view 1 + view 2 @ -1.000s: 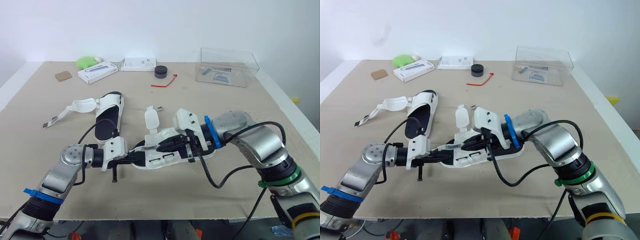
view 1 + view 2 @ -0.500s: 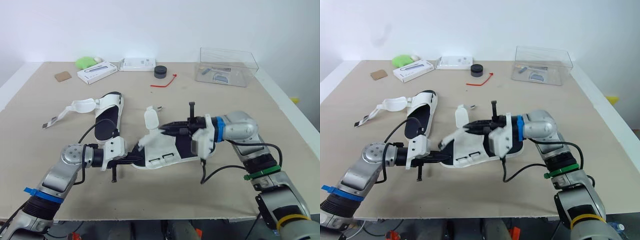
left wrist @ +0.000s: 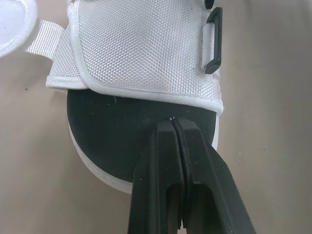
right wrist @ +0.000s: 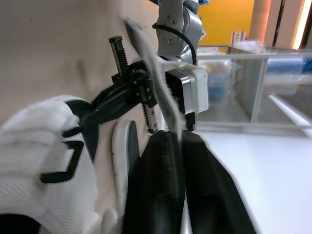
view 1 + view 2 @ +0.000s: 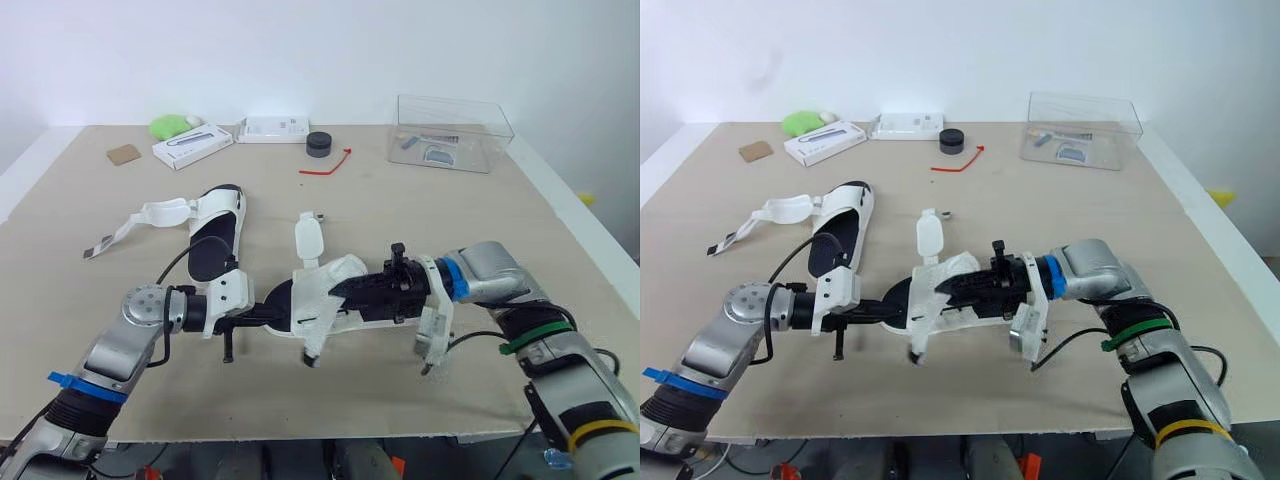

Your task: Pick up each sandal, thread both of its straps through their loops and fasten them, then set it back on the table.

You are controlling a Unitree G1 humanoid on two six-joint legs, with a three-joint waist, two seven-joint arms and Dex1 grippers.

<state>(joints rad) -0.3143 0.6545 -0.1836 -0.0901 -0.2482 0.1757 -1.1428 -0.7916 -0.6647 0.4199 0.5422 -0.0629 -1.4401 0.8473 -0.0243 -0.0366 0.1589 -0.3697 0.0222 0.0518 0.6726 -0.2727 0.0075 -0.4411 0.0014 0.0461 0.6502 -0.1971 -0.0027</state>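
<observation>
White mesh sandal with black insole [image 5: 318, 300] held between both grippers.
My left gripper [image 3: 174, 121] is clenched on its sole edge; right gripper [image 4: 179, 134] pinches a white strap [image 4: 173, 111].

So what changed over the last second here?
The right gripper rolled over and rose slightly toward the robot; it now pinches a strap of the near sandal, whose upper has folded over, the strap end dangling below. The left gripper kept its pinch on that sandal's sole edge; the far sandal stayed put.
</observation>
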